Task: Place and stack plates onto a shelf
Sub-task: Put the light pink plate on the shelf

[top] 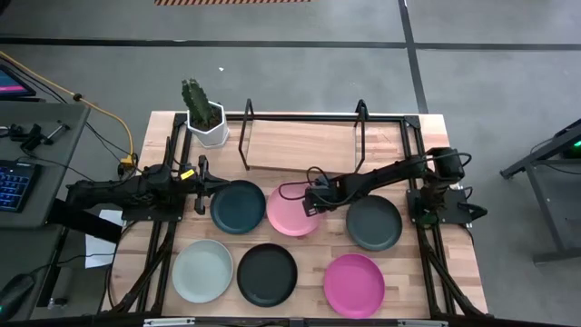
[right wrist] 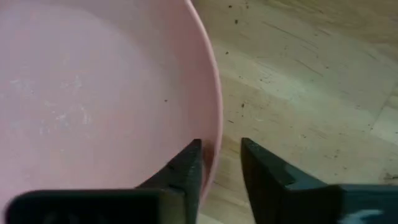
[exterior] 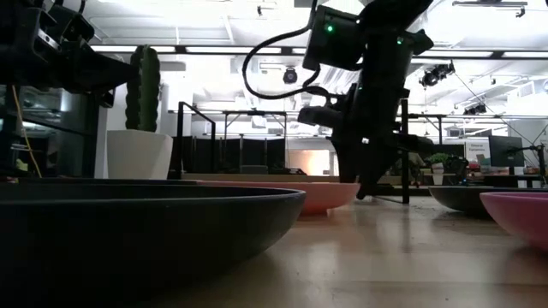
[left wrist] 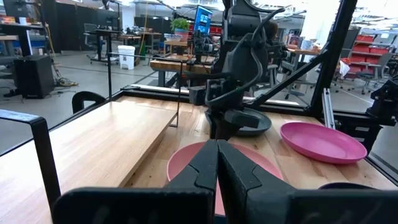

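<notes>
The light pink plate [top: 289, 213] lies flat on the table in front of the shelf [top: 300, 145]. My right gripper [top: 311, 202] [right wrist: 221, 146] is open and points down at the plate's right rim [right wrist: 214, 134]. One finger stands over the inside and one outside. My left gripper [top: 201, 186] [left wrist: 217, 149] is shut, raised by the left edge of the dark teal plate [top: 238, 206]. The dark grey plate [top: 373, 222], mint-white plate [top: 202, 270], black plate [top: 266, 273] and magenta plate [top: 353, 283] all lie flat on the table.
A potted cactus [top: 201, 113] stands at the shelf's far left corner. The shelf's black wire uprights [top: 245, 132] [top: 360, 136] rise at both ends of the board. The table's black frame rails [top: 427, 245] run along its sides. A desk with a keyboard [top: 14, 182] stands to the left.
</notes>
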Action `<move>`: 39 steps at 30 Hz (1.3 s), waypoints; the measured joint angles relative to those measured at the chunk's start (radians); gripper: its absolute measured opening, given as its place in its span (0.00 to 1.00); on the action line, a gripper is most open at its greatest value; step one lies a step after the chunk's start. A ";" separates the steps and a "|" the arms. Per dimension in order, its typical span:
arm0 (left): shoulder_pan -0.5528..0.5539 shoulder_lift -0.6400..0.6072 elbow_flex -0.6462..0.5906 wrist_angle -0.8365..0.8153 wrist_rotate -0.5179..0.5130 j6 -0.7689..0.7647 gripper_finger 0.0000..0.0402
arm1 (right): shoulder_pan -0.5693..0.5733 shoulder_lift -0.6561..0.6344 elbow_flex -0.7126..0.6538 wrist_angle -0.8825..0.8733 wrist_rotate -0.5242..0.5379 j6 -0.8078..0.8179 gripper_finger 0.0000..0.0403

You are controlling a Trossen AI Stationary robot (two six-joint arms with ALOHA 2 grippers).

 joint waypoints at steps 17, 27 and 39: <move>0.000 0.001 0.000 0.000 -0.003 0.000 0.00 | -0.002 -0.122 0.000 -0.098 -0.014 -0.195 0.00; 0.000 0.001 0.000 0.000 -0.003 0.000 0.00 | -0.125 -0.444 0.000 -0.173 0.143 -0.248 0.00; 0.000 0.001 0.000 0.000 -0.003 0.000 0.00 | -0.283 -0.437 -0.166 0.126 0.385 0.210 0.00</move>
